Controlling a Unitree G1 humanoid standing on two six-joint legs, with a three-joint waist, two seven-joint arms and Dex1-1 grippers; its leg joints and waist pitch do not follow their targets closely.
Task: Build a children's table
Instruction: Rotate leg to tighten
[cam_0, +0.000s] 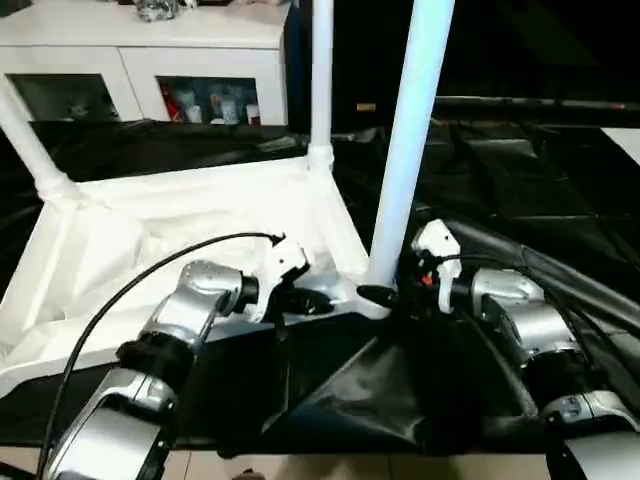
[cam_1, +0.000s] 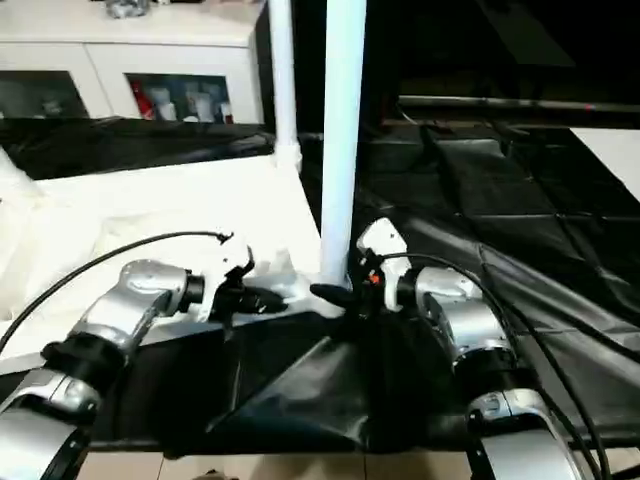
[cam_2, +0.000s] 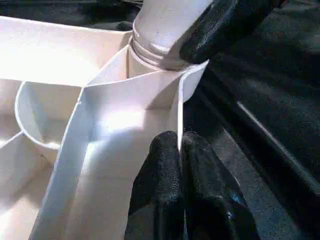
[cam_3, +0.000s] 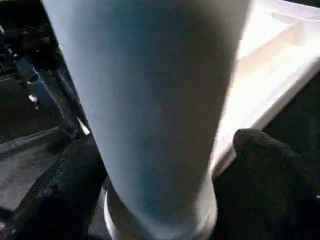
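The white tabletop (cam_0: 150, 230) lies upside down on black sheeting, ribs facing up. Three white legs stand in its corner sockets: one at the far left (cam_0: 30, 140), one at the back (cam_0: 321, 80), and one at the near right corner (cam_0: 410, 140). My left gripper (cam_2: 180, 150) is shut on the thin rim wall just beside that near right socket. My right gripper (cam_0: 385, 292) straddles the base of the near right leg (cam_3: 150, 100), its fingers (cam_3: 265, 175) open on either side, with a gap showing beside the tube.
A white cabinet with glass doors (cam_0: 150, 60) stands behind at the back left. Crumpled black sheeting (cam_0: 520, 180) covers the surface to the right and front. A black cable (cam_0: 120, 290) loops over my left forearm.
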